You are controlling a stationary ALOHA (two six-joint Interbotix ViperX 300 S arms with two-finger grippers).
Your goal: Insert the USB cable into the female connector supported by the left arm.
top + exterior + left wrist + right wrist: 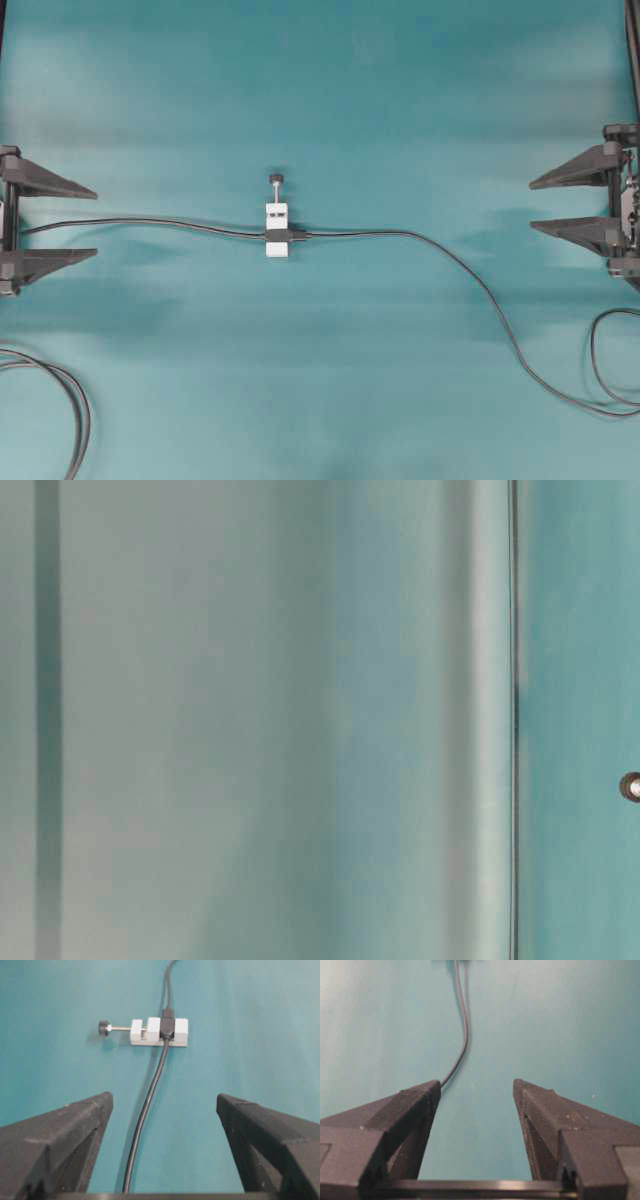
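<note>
On a teal counter point(400, 90), the female connector point(277, 231) lies midway between two idle arms. The USB cable point(470, 290) runs right from it, its plug apparently in the socket. The left pincer point(50, 221) and right pincer point(575, 204) stand spread, empty, well apart. The insertion looks done; next, I judge, both arms can stay still.

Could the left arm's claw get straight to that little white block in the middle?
Probably yes. The left gripper stands open, and only bare teal table and the block's own thin cable lie between it and the female connector.
</note>
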